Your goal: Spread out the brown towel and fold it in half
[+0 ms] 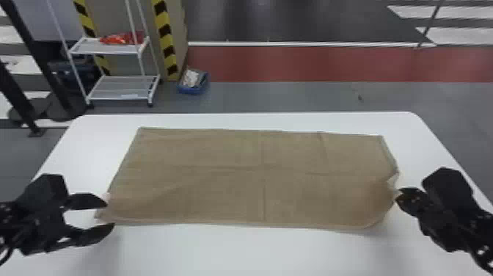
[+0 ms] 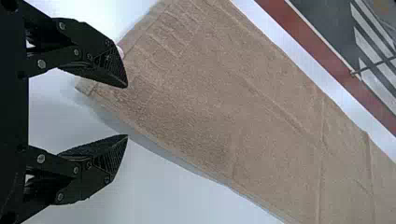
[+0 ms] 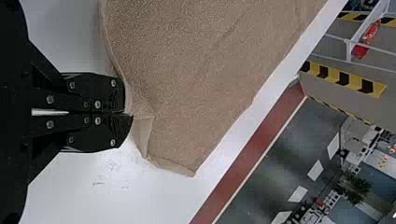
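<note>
A white table bears a brown towel, laid out in a broad, lightly creased rectangle.
At the towel's right end, the right gripper clenches its edge, drawing the cloth into a small crumple, while the left gripper, released, hangs at the near left corner, fingers apart.

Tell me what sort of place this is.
Probably a workshop, lab or industrial hall: yellow-and-black hazard stripes, a broad red band across the grey floor, and a white open-shelf rack standing beyond the table all suggest it.
</note>
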Available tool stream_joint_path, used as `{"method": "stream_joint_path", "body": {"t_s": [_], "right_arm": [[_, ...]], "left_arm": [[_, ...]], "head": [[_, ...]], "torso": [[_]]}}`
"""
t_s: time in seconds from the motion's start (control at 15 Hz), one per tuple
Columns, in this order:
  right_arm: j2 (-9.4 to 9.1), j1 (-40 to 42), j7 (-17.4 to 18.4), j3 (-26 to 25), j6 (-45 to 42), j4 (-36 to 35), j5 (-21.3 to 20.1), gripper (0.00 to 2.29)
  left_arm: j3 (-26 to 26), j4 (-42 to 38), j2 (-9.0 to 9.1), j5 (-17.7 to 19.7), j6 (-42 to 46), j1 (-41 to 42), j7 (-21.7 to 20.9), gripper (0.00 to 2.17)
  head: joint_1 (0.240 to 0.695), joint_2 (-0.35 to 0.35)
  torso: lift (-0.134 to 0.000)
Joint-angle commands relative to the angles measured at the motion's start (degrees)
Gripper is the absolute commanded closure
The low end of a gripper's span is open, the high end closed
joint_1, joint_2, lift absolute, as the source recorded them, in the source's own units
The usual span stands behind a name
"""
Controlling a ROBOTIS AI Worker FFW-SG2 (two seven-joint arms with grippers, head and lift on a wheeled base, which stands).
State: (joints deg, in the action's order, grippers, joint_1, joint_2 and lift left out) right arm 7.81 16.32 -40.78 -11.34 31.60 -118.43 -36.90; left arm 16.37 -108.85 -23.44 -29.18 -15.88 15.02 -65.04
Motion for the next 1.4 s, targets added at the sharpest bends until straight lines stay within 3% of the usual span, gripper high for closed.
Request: {"method": "stream_joint_path", "body": {"t_s": [0.0, 0.27, 0.53, 0.6, 0.73, 0.87, 1.13, 1.33], "right_arm": [[0.01, 0.38, 0.0, -0.44, 0.18, -0.58, 0.17, 1.18], [-0.25, 0.64, 0.0, -0.53, 0.35, -1.37, 0.17, 1.18], [-0.34, 0.91, 0.0, -0.79, 0.35, -1.81, 0.17, 1.18], [-0.34, 0.99, 0.0, -0.97, 0.35, -1.81, 0.17, 1.18], [-0.34, 1.26, 0.0, -1.32, 0.35, -1.99, 0.25, 1.18], [-0.34, 1.35, 0.0, -1.76, 0.35, -2.16, 0.6, 1.18], [-0.08, -1.03, -1.15, -4.31, 1.76, -2.25, 2.8, 1.18], [0.19, -5.86, -2.02, -4.48, 7.91, -0.75, 2.1, 1.18]], "left_arm": [[-0.02, 1.8, -1.7, -0.71, 2.03, -0.26, 0.26, 0.6], [-1.25, 5.14, -2.49, -2.02, 5.37, -1.58, -0.27, 0.6], [-2.57, 7.51, -2.58, -3.61, 8.01, -2.72, 1.84, 0.6], [-2.83, 7.78, -2.58, -3.78, 8.36, -3.07, 2.02, 0.74], [-3.71, 8.22, -2.58, -5.36, 8.19, -3.68, 3.07, 1.28], [-3.45, 8.04, -2.58, -6.24, 8.19, -3.86, 2.72, 1.37], [0.6, 1.1, -3.46, -6.07, 7.83, -3.51, -6.86, 1.37], [-0.37, 0.04, -4.34, -6.24, 5.9, -7.73, -10.73, 1.37]], "head": [[0.695, 0.019], [0.695, 0.035], [0.695, 0.033], [0.695, 0.032], [0.695, 0.029], [0.695, 0.027], [0.695, 0.023], [0.695, 0.004]], "torso": [[-0.123], [-0.123], [-0.123], [-0.123], [-0.123], [-0.123], [-0.123], [-0.123]]}}
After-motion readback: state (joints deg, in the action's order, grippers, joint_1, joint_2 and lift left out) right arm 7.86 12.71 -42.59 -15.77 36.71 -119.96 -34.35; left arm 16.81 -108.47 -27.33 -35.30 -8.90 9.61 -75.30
